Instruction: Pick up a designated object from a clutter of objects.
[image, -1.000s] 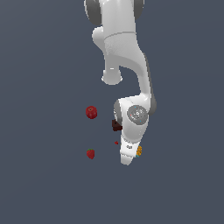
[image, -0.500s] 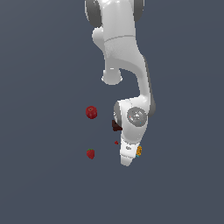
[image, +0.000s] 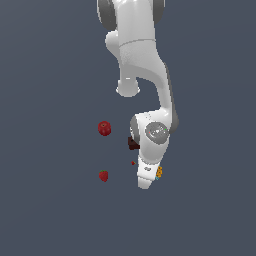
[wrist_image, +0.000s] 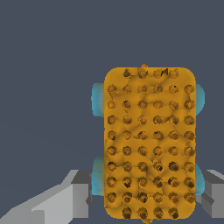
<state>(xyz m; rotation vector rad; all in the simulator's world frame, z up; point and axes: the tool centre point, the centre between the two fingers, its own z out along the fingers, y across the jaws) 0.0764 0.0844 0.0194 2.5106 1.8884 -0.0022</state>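
- Straddled the bumpy orange-yellow studded block with cyan side tabs (wrist_image: 148, 142), claw (wrist_image: 144, 192) spread wide, gripping nothing.
- Judged light, rigid, knobbly; long flat sides beside the claw's fingers (wrist_image: 78, 197) best.

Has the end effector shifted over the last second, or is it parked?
No. In the exterior view the end effector sits at the same offset from the strawberry; no shift is visible.

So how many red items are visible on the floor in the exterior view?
2 clear ones: the red ball left of the arm, the strawberry below it. A tiny red speck sits beside the gripper; others may be hidden.
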